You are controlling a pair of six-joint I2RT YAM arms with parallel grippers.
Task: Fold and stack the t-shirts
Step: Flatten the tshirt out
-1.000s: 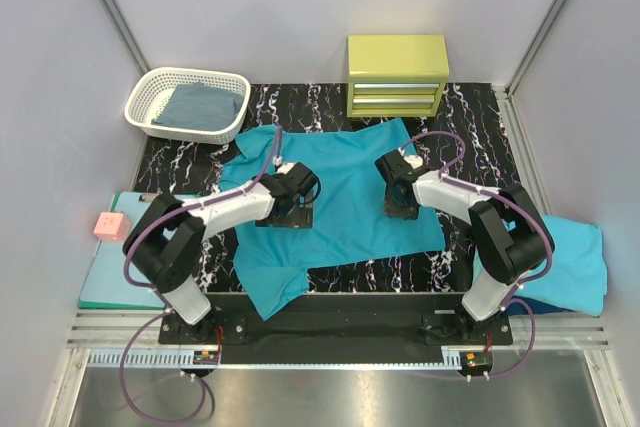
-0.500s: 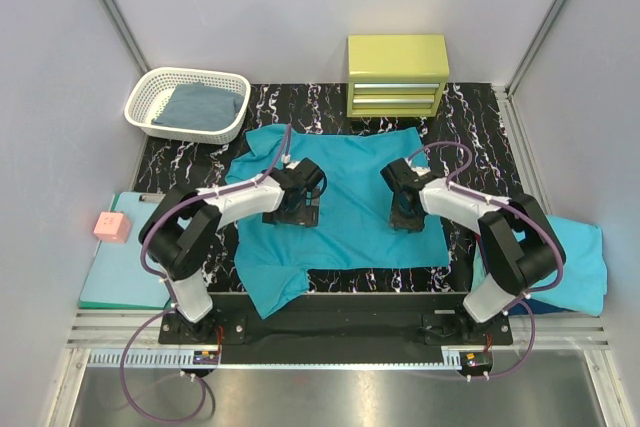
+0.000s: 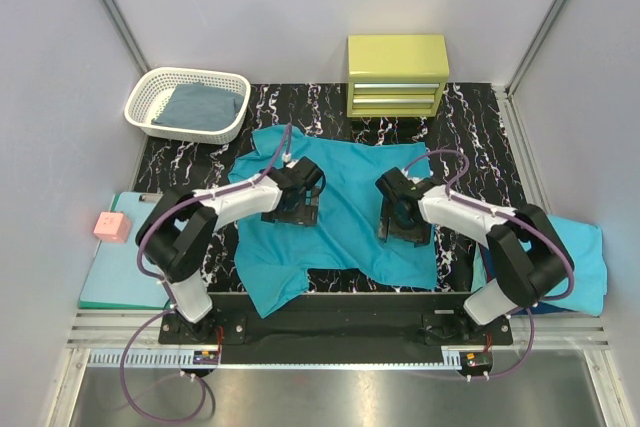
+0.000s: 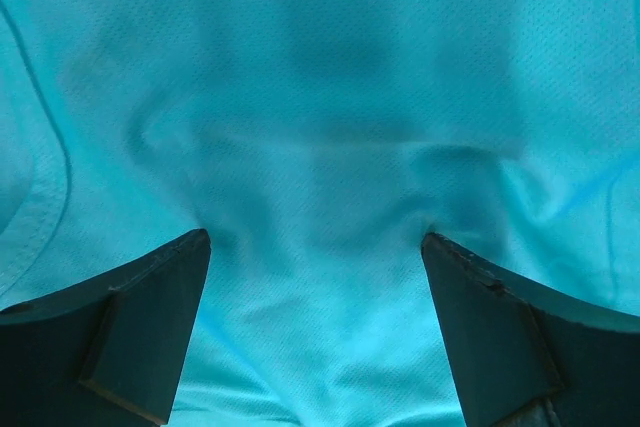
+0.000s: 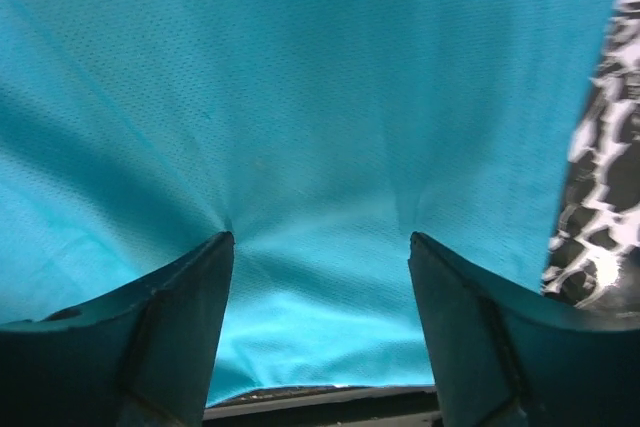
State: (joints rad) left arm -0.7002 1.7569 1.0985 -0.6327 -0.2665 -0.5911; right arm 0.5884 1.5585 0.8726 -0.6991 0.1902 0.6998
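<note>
The teal t-shirt (image 3: 350, 182) lies spread on the black marbled counter (image 3: 470, 117), its collar end toward the left. A rumpled corner hangs over the near edge on the left. Both arms reach down onto it, one on each half.

The left gripper (image 4: 315, 237) stands wide, its two fingertips pressed into the cloth with a soft pucker between them and nothing pinched. The right gripper (image 5: 320, 235) is also spread wide on the cloth near the shirt's right edge, with bare counter showing just beside it. Small creases run out from each fingertip.

The fabric is thin and slack, so the likely trouble is in the pinch. If the jaws close from this stance they may gather a thick bunch, or catch both layers where only the top one is wanted, and the fold would come out crooked. Tips pressed this hard could also drag the whole shirt and add wrinkles, or pull more of it over the near edge.

A lighter turquoise shirt (image 3: 585, 262) waits at the right.
</note>
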